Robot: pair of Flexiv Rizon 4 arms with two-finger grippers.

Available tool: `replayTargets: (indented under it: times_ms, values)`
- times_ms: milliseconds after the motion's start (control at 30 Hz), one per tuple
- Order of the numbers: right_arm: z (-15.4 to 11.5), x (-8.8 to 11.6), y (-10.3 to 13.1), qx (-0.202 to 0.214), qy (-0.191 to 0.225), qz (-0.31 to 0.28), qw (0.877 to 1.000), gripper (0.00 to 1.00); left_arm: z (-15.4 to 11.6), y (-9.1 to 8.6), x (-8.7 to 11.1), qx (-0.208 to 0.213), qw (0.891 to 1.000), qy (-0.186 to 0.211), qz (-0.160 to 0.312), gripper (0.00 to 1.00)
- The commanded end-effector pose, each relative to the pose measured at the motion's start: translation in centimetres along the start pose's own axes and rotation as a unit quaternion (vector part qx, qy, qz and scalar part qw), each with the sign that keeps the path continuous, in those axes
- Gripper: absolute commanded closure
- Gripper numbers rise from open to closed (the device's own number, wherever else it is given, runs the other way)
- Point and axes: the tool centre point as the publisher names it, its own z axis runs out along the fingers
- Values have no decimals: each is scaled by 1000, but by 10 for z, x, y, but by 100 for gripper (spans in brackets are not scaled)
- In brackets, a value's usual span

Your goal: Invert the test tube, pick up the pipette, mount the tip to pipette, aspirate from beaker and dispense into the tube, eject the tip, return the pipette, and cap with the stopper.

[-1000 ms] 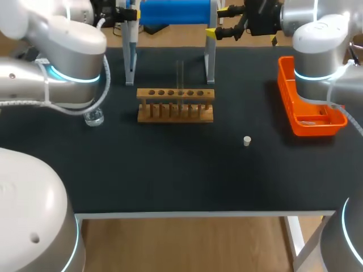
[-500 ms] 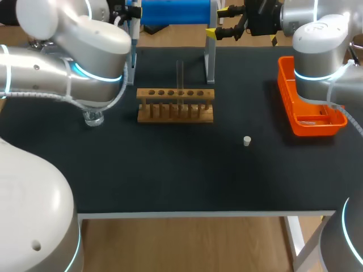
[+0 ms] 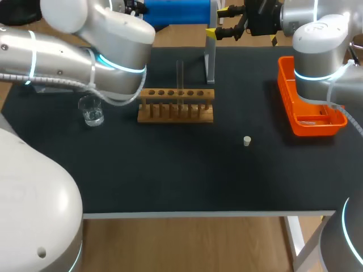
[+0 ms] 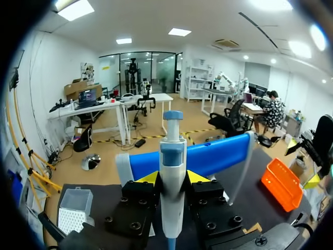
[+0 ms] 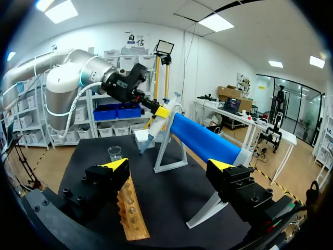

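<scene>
My left gripper [image 4: 171, 178] is shut on the white and blue pipette [image 4: 171, 151], which stands upright between its yellow tips in front of the blue stand bar [image 4: 208, 156]. From the right wrist view, that left gripper [image 5: 157, 111] holds the pipette [image 5: 152, 130] slanted above the white tip box [image 5: 141, 136]. The test tube [image 3: 180, 72] stands upright in the wooden rack [image 3: 176, 105]. A glass beaker [image 3: 91, 110] sits left of the rack. The small white stopper [image 3: 247, 140] lies on the mat. My right gripper [image 3: 220, 21] hangs open at the back, holding nothing.
An orange bin [image 3: 295, 107] stands at the right edge under my right arm. The pipette stand's white leg [image 3: 210, 59] rises behind the rack. My left arm's elbow [image 3: 113, 51] hangs over the back left of the black table [image 3: 170, 170].
My left arm has swung rightward across the back left, uncovering the beaker. The right arm, rack, tube and stopper have not moved.
</scene>
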Motion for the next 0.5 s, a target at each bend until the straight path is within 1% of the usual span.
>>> replayTargets:
  times_ms: [33, 300, 500]
  values:
    - [-1, -1, 0, 1, 1, 0, 1000, 0, 8, -7, 3, -25, 1000, -16, 1, 100]
    - [-1, -1, 0, 1, 1, 0, 1000, 0, 16, -6, 1, -43, 999, -30, -11, 100]
    - [-1, -1, 0, 1, 1, 0, 1000, 0, 20, -6, 2, -48, 998, -34, -14, 100]
